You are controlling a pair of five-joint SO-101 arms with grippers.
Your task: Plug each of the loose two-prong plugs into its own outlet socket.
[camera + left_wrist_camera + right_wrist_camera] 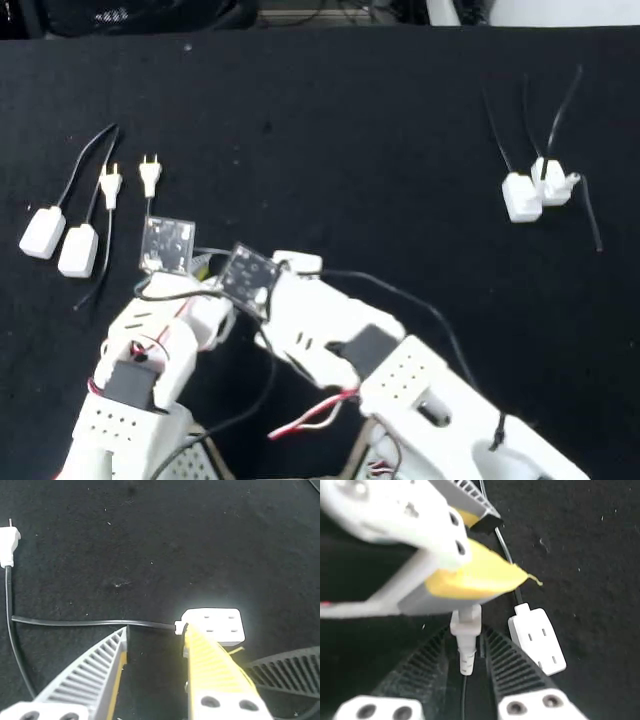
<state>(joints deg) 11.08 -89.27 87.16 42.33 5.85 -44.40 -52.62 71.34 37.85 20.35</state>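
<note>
White plug [465, 626] sits pinched in the barely open right end effector [467, 636].

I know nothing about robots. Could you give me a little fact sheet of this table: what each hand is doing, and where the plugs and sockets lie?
Surface: black table
Left hand: open, the tip of its yellow finger at the cord end of a white socket
Right hand: closed on a white plug, right beside that socket
Loose plugs: two, side by side, on the table's left
Spare sockets: two, next to the loose plugs
White pieces: bunched with cords on the table's right; too small to identify
</note>
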